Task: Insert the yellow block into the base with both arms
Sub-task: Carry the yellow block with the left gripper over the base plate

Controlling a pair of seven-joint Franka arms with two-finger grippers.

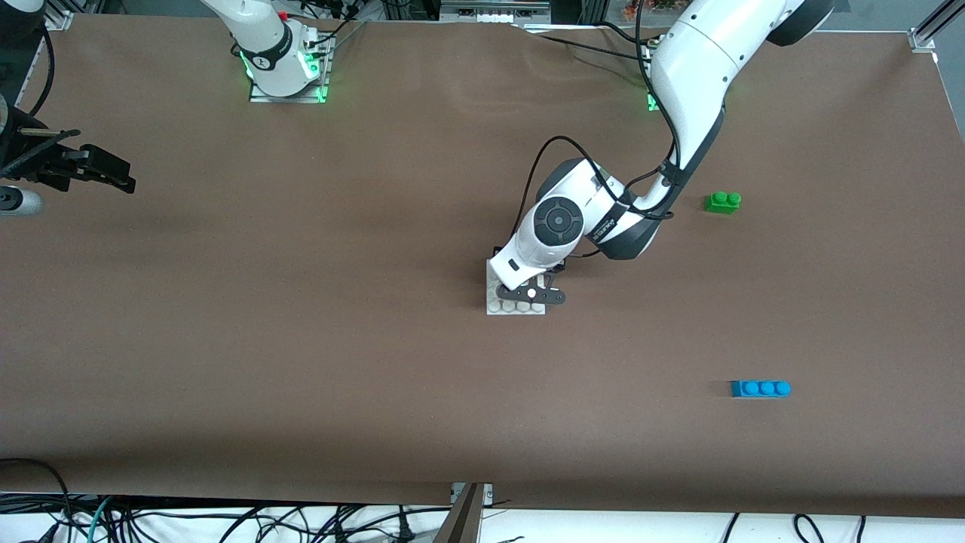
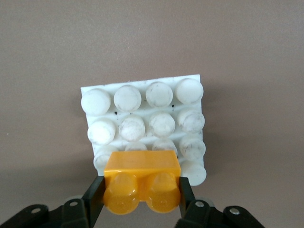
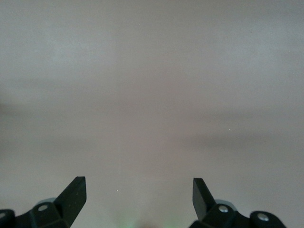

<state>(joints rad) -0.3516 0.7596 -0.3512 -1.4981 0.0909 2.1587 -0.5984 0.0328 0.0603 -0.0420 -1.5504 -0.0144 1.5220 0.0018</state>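
The white studded base (image 1: pixel 516 308) lies mid-table and shows in the middle of the left wrist view (image 2: pixel 142 102). My left gripper (image 1: pixel 531 294) is down over it, shut on the yellow block (image 2: pixel 141 183), with one black finger (image 2: pixel 95 194) on each end of the block. The block is held studs toward the camera, over the middle studs of one edge row of the base. I cannot tell whether it touches them. The wrist hides the block in the front view. My right gripper (image 1: pixel 113 177) waits open and empty over the right arm's end of the table, and in its wrist view (image 3: pixel 139 187) only bare table shows.
A green two-stud brick (image 1: pixel 723 201) lies toward the left arm's end, farther from the front camera than the base. A blue three-stud brick (image 1: pixel 760 388) lies nearer the front camera at the same end. The brown table's front edge (image 1: pixel 467 494) runs below.
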